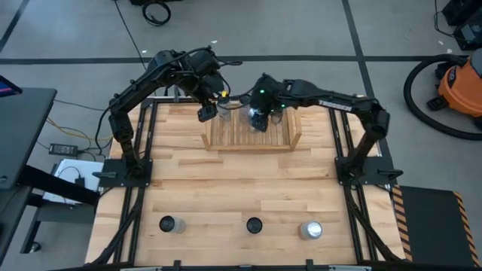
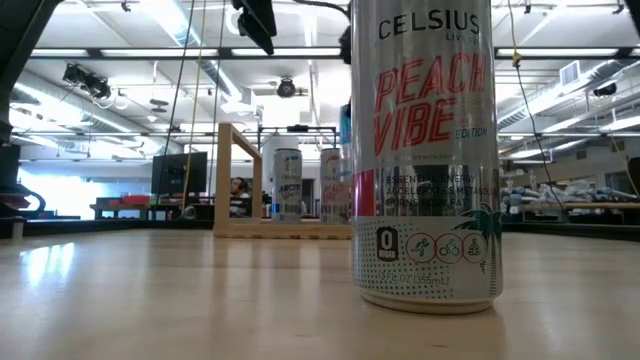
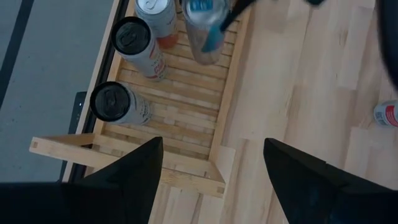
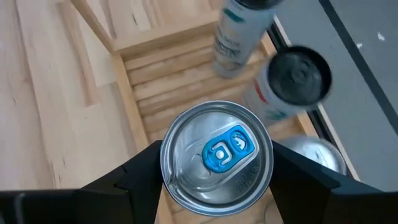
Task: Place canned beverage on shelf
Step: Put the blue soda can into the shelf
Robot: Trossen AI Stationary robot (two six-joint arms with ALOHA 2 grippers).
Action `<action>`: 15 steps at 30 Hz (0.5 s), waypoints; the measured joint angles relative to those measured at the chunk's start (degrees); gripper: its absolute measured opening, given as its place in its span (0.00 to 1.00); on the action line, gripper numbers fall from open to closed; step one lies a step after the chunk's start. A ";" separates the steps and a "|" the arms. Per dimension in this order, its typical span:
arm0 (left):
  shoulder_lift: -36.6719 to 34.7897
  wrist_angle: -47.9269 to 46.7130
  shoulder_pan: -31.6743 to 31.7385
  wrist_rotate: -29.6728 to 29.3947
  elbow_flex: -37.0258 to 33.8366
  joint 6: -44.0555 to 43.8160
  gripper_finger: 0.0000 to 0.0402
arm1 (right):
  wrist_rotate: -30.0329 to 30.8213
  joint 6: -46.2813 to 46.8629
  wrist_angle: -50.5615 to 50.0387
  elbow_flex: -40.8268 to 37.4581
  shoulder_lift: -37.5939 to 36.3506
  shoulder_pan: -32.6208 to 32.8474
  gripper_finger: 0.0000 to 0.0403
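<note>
Nearest to the low camera stands a silver can [image 2: 425,150] with a peach label, upright on the table [image 1: 241,181] at its front edge; it is 1 of 3 cans waiting there, the others being a dark-topped can [image 1: 167,223] and a silver-topped can [image 1: 254,224].

At the far side of the table is the shelf [image 1: 252,143], a light wooden rack with a slatted base. Over it the right gripper [image 1: 258,120] holds a blue-tabbed can [image 4: 216,154] upright, its 2 fingers pressed against the can's sides, above the slats near the middle of the rack. 3 cans are already on the shelf along the back edge, among them a black-lidded can [image 3: 113,102] and another black-lidded can [image 3: 138,46]. The left gripper [image 1: 208,111] hangs above the left end of the shelf with its fingers spread apart and nothing between them.

I judge that the step in hand is to lower the held can onto the slats. To do it well, the can should be kept vertical and brought straight down into the free place beside the standing cans, without touching them. The fingers should part only when the bottom rests flat on the slats, and then the arm should rise straight up, so that the can is not tipped.
</note>
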 joint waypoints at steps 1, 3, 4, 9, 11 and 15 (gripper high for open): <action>0.00 0.01 -0.02 0.00 0.00 0.02 0.70 | 0.00 0.21 0.55 -1.52 -1.27 -0.38 0.62; 0.00 0.01 -0.02 0.00 0.00 0.13 0.70 | -0.03 0.78 1.99 -4.97 -3.87 -1.13 0.62; 0.00 0.02 0.00 0.00 0.00 0.31 0.70 | -0.07 1.23 3.27 -6.98 -5.13 -1.47 0.62; 0.00 0.02 -0.02 0.00 0.00 0.55 0.70 | 0.77 4.75 8.21 -16.93 -10.86 -2.68 0.62; 0.00 0.01 0.00 0.00 0.00 0.54 0.70 | 1.70 5.67 9.41 -20.05 -12.43 -2.70 0.62; 0.00 0.02 0.00 0.00 0.00 0.52 0.70 | 5.61 7.12 9.89 -24.14 -14.56 -2.02 0.63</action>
